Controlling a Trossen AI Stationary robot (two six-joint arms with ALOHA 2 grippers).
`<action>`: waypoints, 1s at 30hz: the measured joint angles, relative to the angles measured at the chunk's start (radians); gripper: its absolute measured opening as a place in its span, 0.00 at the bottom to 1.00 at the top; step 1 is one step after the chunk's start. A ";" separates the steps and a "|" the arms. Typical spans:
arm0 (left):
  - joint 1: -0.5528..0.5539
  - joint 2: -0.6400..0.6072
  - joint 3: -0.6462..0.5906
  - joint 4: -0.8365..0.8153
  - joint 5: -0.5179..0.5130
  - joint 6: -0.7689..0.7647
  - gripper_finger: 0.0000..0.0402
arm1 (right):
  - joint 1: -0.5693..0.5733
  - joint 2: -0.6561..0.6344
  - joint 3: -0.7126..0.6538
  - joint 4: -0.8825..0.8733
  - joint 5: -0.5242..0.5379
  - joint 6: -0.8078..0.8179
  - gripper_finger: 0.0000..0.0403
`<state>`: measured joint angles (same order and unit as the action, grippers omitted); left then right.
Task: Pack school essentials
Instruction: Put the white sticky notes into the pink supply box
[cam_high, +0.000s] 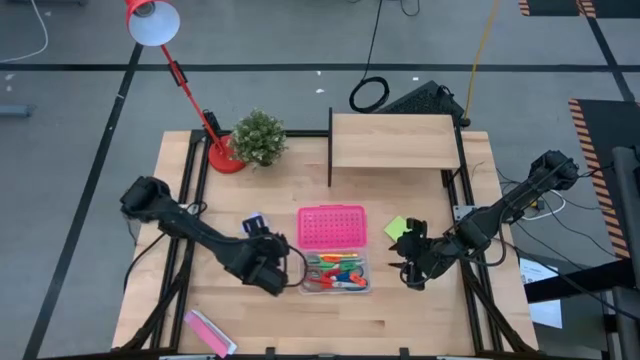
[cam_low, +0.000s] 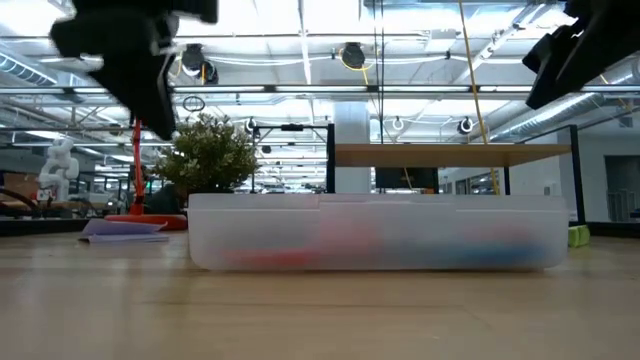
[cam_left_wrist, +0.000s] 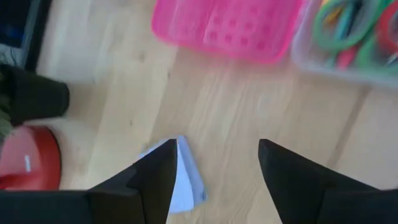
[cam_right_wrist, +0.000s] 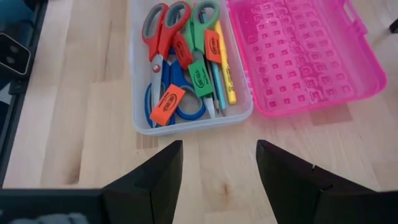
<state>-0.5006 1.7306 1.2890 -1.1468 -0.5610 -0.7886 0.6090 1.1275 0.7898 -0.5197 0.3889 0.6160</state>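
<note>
Pale-blue square note pad: flat on the wooden table, just beside left gripper, corner under one finger.
Left gripper state: spread, empty.
Lime-green square note pad: near right gripper, which is spread, empty.
Clear plastic box: between both arms, already holding scissors and pens.
Nearer arm for blue pad: left.

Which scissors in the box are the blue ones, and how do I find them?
Find the clear plastic box beside the open pink perforated lid. The blue-handled scissors lie low in it, handles toward the box's near wall, partly under an orange eraser. Unlike them, the red-handled scissors and green-handled scissors have handles at the far end.
</note>
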 joint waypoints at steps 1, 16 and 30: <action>-0.002 -0.013 -0.036 0.005 0.007 -0.007 0.57 | 0.000 0.000 0.000 -0.002 0.000 0.000 0.49; -0.017 -0.248 -0.507 0.287 -0.004 0.178 0.55 | 0.000 0.000 0.000 0.000 0.001 -0.019 0.49; -0.045 -0.237 -0.599 0.380 -0.020 0.215 0.54 | -0.007 -0.003 0.000 -0.009 -0.027 -0.068 0.49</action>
<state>-0.5457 1.4940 0.6903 -0.7671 -0.5815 -0.5735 0.6023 1.1246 0.7898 -0.5285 0.3614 0.5480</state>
